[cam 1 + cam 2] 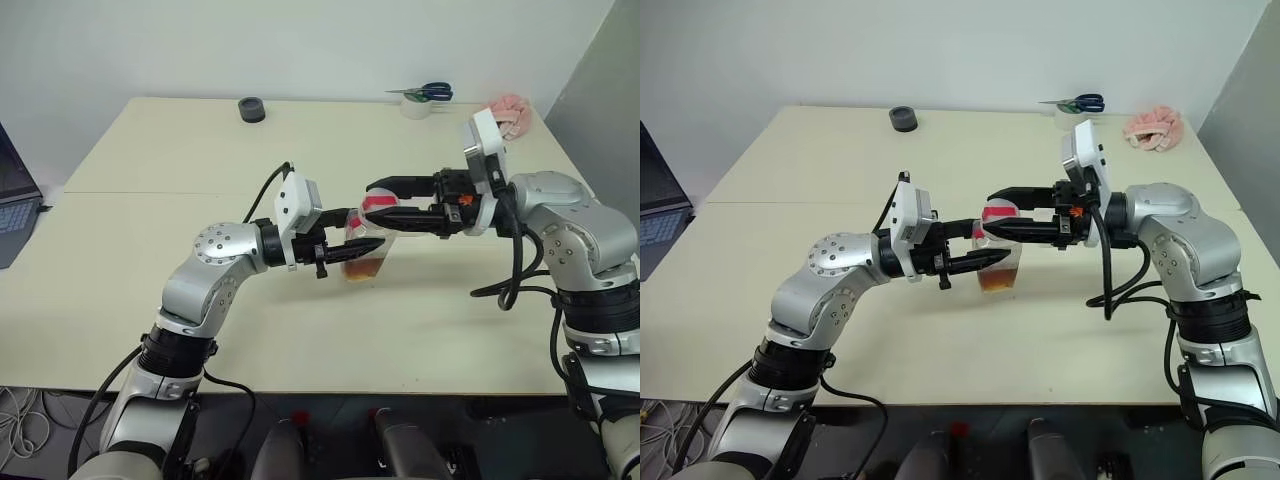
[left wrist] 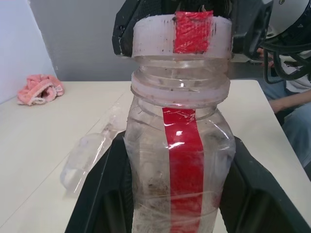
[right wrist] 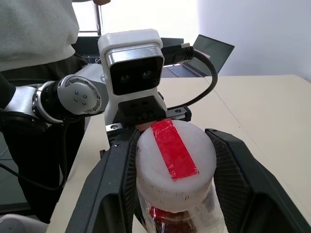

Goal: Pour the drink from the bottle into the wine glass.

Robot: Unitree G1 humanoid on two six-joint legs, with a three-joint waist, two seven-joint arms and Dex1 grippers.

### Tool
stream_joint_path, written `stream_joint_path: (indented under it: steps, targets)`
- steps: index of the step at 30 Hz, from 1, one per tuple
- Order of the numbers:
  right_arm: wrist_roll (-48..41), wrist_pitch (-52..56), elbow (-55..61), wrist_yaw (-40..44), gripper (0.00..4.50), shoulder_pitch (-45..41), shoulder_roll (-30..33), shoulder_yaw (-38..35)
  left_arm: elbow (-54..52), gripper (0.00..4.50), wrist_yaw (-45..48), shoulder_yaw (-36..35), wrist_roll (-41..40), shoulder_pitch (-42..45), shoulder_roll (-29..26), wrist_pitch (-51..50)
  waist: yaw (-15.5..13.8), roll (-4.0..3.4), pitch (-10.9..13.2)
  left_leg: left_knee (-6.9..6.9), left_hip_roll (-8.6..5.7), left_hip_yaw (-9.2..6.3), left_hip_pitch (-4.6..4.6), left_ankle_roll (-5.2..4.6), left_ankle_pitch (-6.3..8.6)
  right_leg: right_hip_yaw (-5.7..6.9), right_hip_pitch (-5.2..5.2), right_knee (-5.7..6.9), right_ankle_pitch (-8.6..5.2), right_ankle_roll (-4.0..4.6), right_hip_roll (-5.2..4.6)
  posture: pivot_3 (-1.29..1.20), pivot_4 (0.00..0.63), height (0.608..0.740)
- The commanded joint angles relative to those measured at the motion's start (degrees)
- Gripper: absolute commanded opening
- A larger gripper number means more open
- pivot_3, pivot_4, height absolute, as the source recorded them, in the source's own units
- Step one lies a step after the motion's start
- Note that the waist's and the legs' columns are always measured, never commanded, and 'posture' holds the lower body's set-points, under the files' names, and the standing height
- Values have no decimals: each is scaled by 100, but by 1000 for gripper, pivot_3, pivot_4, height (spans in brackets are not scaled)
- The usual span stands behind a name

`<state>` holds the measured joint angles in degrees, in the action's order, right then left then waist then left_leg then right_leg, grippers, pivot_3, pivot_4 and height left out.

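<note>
Left tool (image 1: 362, 248) comes in level from the left and is clamped around the body of the bottle (image 1: 366, 250), which stands upright near the middle of the desk (image 1: 150, 240) with the drink (image 1: 364, 266) low inside. From the right, the right tool (image 1: 385, 200) reaches in level, its fingers (image 3: 112, 179) closed on either side of the cap (image 3: 175, 162), touching it.

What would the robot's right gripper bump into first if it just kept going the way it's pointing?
Probably the left gripper. The right gripper is already clamped around the cap of the bottle, pointing across toward the left arm's camera block just beyond.
</note>
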<state>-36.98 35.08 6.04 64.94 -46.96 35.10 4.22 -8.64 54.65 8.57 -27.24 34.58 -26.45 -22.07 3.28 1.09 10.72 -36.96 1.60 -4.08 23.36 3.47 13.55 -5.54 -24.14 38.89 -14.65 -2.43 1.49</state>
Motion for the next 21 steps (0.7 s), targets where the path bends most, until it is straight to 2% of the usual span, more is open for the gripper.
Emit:
stream_joint_path:
  steps: [1,7,14,16,21]
  targets:
    - [340,-368,101,61,1838,-191,453,-316,109,1820,-46,-329,-26,-98,-139,-58,0,0,0,0,0,0,0,0,0,0,0,0,0,0,0,0,150,740]
    - [849,-797,-263,539,1786,-314,744,156,153,1809,-56,-276,-13,-72,-58,-43,-2,0,1,0,-1,1,-1,0,0,0,1,-1,0,0,-1,0,150,740]
    - [775,-750,-360,676,1725,-399,621,17,111,1803,-57,-316,1,-121,-23,-70,-2,-1,1,1,1,2,-1,0,0,-1,-1,1,0,1,0,0,150,740]
    - [743,-687,-396,588,1725,-336,609,-83,92,1803,-64,-324,5,-138,-24,-71,-7,-1,1,-1,-1,2,-1,0,0,-1,1,1,2,3,-3,0,150,740]
    - [975,-438,-749,-586,1724,31,528,-670,61,1803,-136,-386,10,-155,-32,-48,-13,0,1,-2,-2,1,-1,0,0,0,3,0,1,3,-4,0,150,740]
